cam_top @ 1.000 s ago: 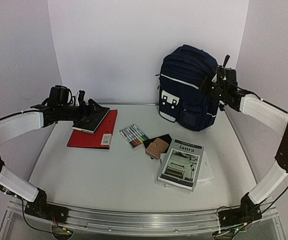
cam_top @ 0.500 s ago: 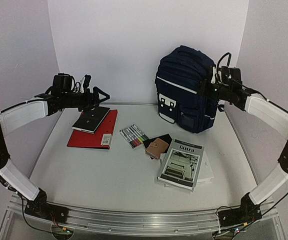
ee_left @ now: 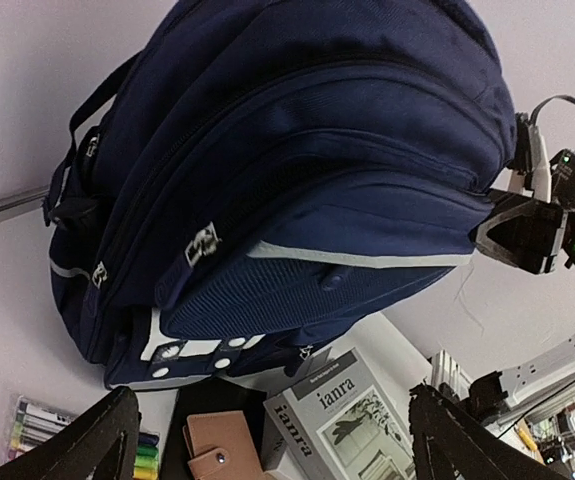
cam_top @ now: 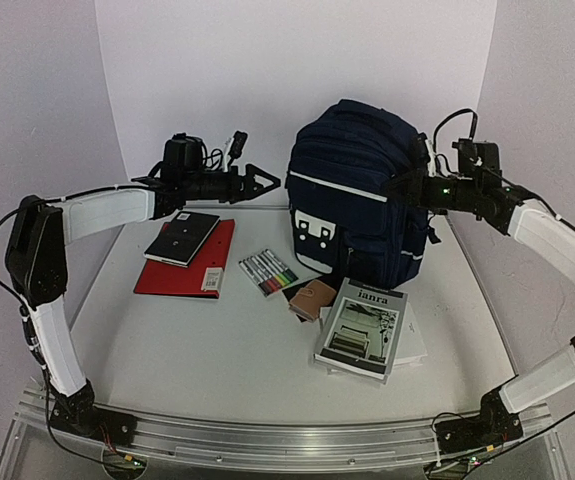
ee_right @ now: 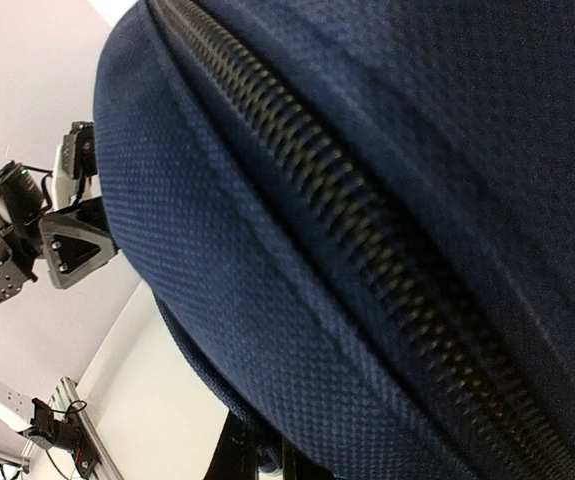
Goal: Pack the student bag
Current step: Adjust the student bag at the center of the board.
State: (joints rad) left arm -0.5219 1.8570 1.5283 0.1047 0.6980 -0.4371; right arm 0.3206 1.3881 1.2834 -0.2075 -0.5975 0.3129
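Student bag [cam_top: 352, 190] stands upright, upper centre of frame; left gripper [cam_top: 270, 181] spread wide, just off its left side, pointing at it; right gripper [cam_top: 409, 186] against its right flank, grip state cannot be told.

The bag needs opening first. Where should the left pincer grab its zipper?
Probably the white-marked zipper pull on the student bag, facing the left pincer: the tab lies flat along the zipper, so come straight ahead and pinch its edges.
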